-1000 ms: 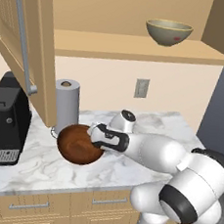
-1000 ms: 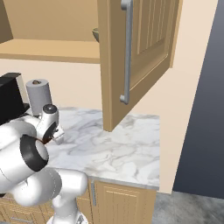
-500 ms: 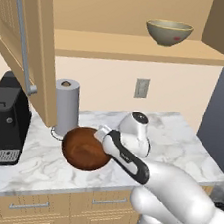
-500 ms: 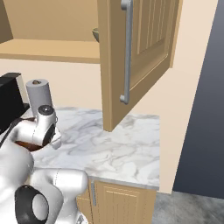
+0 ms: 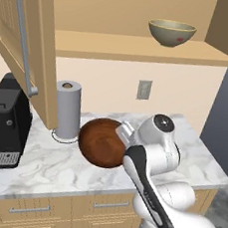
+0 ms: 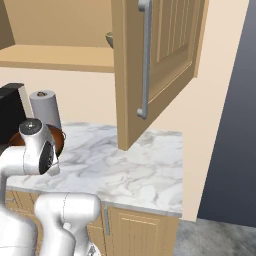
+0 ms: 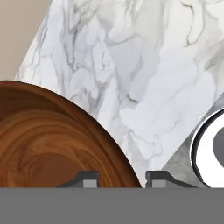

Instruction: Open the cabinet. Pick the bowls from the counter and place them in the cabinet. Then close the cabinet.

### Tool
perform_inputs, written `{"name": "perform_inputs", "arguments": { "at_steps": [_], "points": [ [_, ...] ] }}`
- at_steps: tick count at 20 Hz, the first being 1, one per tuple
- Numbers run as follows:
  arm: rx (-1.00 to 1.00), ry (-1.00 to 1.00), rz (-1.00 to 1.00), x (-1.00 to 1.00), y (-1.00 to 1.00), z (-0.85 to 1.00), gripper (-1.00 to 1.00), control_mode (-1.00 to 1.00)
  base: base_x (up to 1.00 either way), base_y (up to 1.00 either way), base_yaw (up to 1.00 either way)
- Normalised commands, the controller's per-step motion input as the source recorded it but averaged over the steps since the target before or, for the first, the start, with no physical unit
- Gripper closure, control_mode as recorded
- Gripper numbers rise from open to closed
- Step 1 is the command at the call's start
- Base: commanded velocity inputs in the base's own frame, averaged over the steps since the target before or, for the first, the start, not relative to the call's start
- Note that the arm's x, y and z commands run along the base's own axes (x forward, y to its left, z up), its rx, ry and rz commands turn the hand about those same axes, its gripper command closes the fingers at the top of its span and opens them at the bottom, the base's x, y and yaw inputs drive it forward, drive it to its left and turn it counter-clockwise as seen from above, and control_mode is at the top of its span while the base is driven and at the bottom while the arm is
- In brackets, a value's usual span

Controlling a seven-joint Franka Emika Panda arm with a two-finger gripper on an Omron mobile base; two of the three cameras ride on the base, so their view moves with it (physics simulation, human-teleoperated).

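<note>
Left base view: the claw [image 5: 123, 136] is closed on the rim of the brown wooden bowl [image 5: 102, 142], one fingertip inside the rim and one outside, as the hand view confirms; the bowl hangs tilted on edge just above the worktop [image 5: 70, 166], a pose that suits lifting it toward the cabinet [image 5: 138, 48]. Both cabinet doors stand open, so the shelf is free to receive it. Count: two bowls, the brown one in the claw and one pale bowl [image 5: 171, 33] already on the shelf at the right; two doors; one paper-towel roll [image 5: 67, 111] just left of the held bowl; one black coffee machine [image 5: 7, 121] far left.
</note>
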Motion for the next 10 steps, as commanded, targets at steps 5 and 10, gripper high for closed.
{"name": "perform_inputs", "arguments": {
  "at_steps": [5,10],
  "points": [
    [0.02,0.01,-0.36,-0.66,-0.35,1.0,1.0,-1.0,0.0,0.0,0.0],
    [0.03,0.0,-0.19,-0.79,-0.24,1.0,1.0,-1.0,0.0,0.0,0.0]
  ]
}}
